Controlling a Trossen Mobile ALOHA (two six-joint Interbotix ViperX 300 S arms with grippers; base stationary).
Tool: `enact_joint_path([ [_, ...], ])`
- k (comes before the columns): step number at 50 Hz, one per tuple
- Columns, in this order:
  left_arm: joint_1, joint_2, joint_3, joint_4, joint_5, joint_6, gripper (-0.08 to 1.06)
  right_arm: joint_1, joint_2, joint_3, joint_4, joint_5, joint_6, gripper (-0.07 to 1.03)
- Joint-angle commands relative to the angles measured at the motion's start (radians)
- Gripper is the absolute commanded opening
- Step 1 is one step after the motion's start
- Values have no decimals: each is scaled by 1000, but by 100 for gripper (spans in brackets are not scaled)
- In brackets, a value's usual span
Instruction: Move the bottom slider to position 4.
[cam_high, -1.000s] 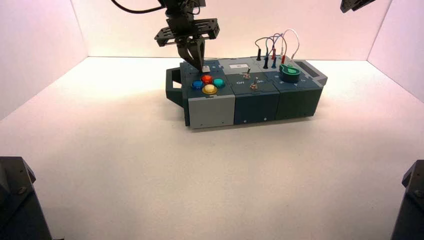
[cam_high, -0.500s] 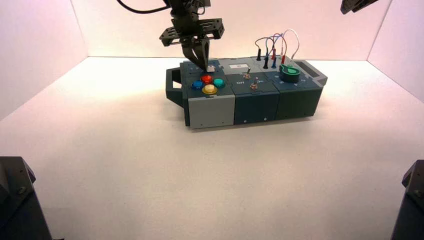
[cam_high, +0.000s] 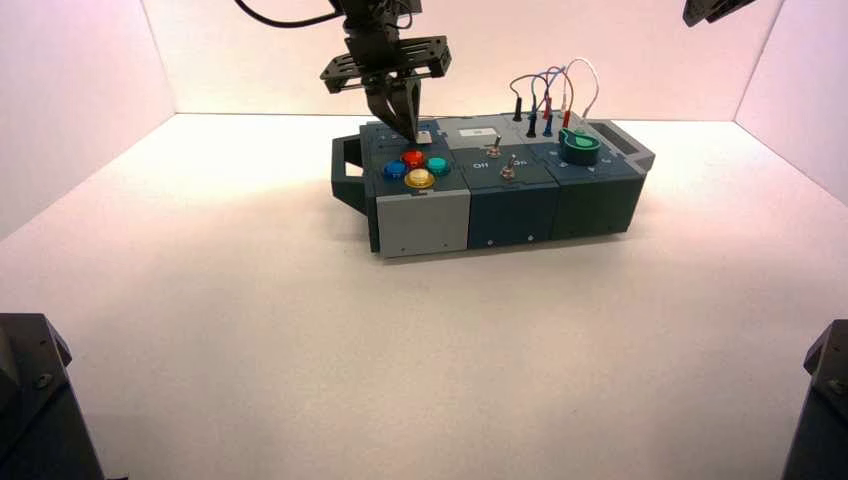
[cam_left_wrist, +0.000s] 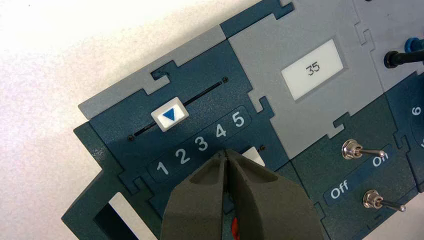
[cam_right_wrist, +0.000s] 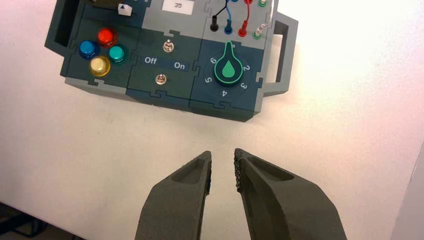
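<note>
The bottom slider's white knob (cam_left_wrist: 255, 156) sits near the numeral 5 (cam_left_wrist: 238, 119) end of its dark track, just past position 4 (cam_left_wrist: 220, 131), and is partly hidden. My left gripper (cam_left_wrist: 226, 152) is shut, its fingertips pressed together right beside the knob on the lower-number side. In the high view, the left gripper (cam_high: 410, 132) points down at the box's back left, with the knob (cam_high: 424, 137) at its right. My right gripper (cam_right_wrist: 222, 164) is open and empty, high above the table in front of the box.
The twin knob with a blue triangle (cam_left_wrist: 169, 115) sits on the second track near 2. A small display (cam_left_wrist: 313, 69) reads 35. Two toggle switches (cam_left_wrist: 352, 149), coloured round buttons (cam_high: 415, 167), a green knob (cam_high: 579, 146) and wires (cam_high: 548, 95) fill the box.
My left gripper has moved right along the track, and the white knob has moved right with it. The right arm has not moved.
</note>
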Motion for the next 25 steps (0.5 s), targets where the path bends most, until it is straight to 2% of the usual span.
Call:
enact_joint_path([
  [1, -5, -78, -17, 12, -5, -14, -3, -3, -14, -9, 0, -2, 2, 27],
  [7, -5, -97, -20, 23, -5, -23, -3, -5, -20, -8, 0, -2, 2, 27],
  [15, -12, -95, -49, 20, 18, -23, -3, -5, -21, -8, 2, 0, 5, 27],
  [25, -54, -63, -81, 18, 37, -21, -3, -3, -21, -8, 3, 3, 5, 27],
])
